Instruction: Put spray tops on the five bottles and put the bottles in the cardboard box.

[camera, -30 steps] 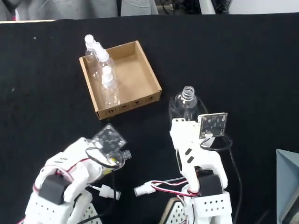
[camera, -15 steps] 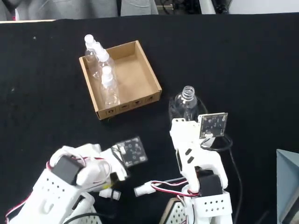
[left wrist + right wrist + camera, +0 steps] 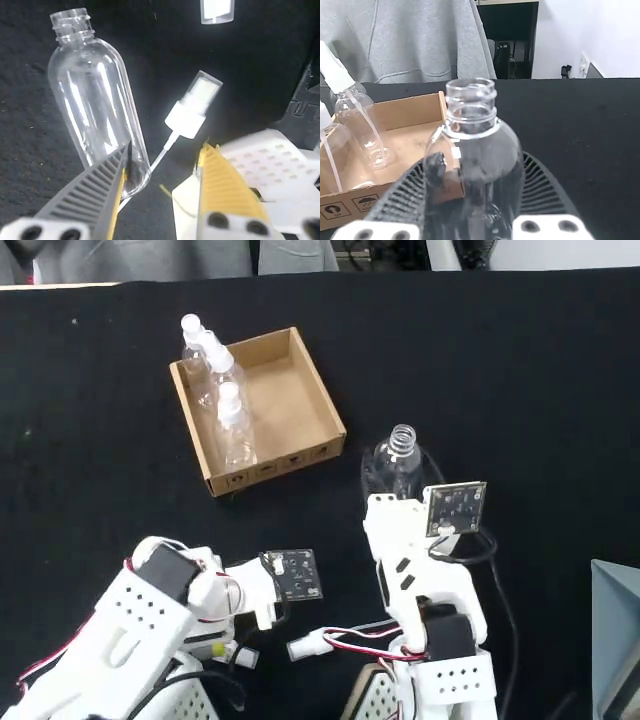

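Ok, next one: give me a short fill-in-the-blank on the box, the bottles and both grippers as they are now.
The box holds ___ capped bottles.
The right gripper is shut on an upright bottle that has ___ top on it.
The left gripper is ___ over a lying bottle and a loose top.
Missing words: three; no; open.
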Robot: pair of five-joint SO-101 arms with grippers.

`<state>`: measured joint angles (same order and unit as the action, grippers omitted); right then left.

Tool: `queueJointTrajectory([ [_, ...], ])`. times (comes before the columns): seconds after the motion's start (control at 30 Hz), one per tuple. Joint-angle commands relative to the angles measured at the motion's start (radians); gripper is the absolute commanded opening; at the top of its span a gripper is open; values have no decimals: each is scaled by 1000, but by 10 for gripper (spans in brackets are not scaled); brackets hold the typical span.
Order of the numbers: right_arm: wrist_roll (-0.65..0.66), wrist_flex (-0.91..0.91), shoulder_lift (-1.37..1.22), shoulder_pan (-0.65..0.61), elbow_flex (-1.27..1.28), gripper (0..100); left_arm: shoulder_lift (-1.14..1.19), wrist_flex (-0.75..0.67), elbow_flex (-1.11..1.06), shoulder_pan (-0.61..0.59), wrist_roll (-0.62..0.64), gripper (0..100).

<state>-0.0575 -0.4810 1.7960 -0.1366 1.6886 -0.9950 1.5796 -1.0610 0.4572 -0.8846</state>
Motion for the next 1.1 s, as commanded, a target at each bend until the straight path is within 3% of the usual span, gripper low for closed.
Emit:
queueJointTrajectory([
  [0.0,0,32,38,25,-4,100,38,-15,22,42,-6,205],
  [0.27,0,32,38,25,-4,100,43,-169,-124,151,58,205],
  [1.07,0,31,41,26,-4,100,44,-213,-157,153,60,205],
])
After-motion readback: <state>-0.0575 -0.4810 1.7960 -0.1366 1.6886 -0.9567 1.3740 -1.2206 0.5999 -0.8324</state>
